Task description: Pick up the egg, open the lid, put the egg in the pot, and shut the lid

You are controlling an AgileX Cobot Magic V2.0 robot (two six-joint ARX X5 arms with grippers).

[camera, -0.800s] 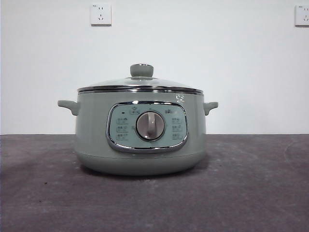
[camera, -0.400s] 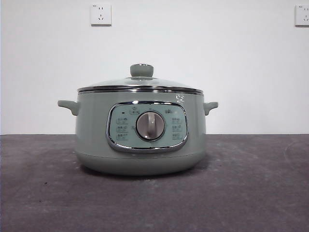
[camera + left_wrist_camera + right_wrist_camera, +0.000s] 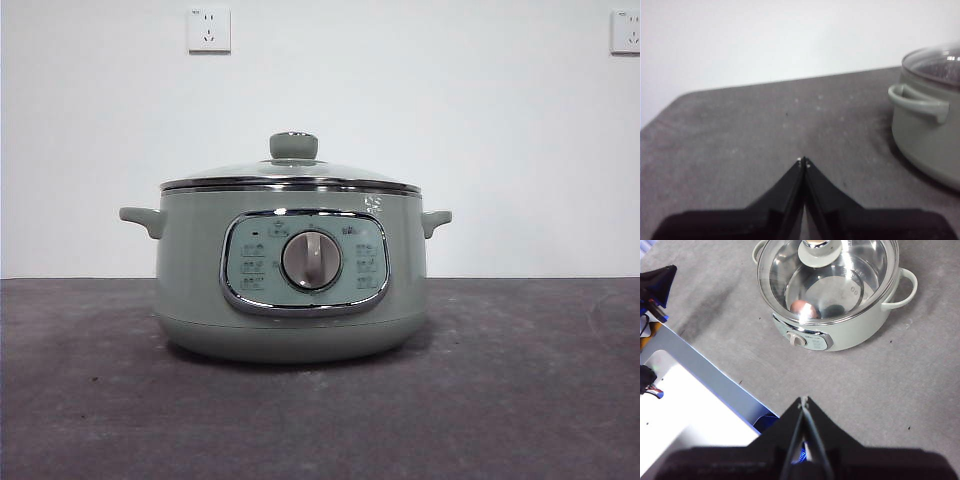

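Observation:
The sage-green pot [image 3: 290, 280] stands in the middle of the dark table with its dial panel facing the front camera. The glass lid [image 3: 292, 173] with its green knob rests on the pot's rim. Through the lid [image 3: 827, 277] in the right wrist view, the orange-brown egg [image 3: 805, 309] lies on the pot's floor. My right gripper [image 3: 803, 399] hangs high above the table's near side, shut and empty. My left gripper [image 3: 803, 161] hovers shut over the bare table, off to the side of the pot [image 3: 930, 130] near its handle. Neither gripper shows in the front view.
Grey table surface [image 3: 520, 380] surrounds the pot on all sides. A white and blue frame [image 3: 695, 390] with cables lies at the table's edge in the right wrist view. Two wall sockets [image 3: 208, 29] sit high on the white wall behind.

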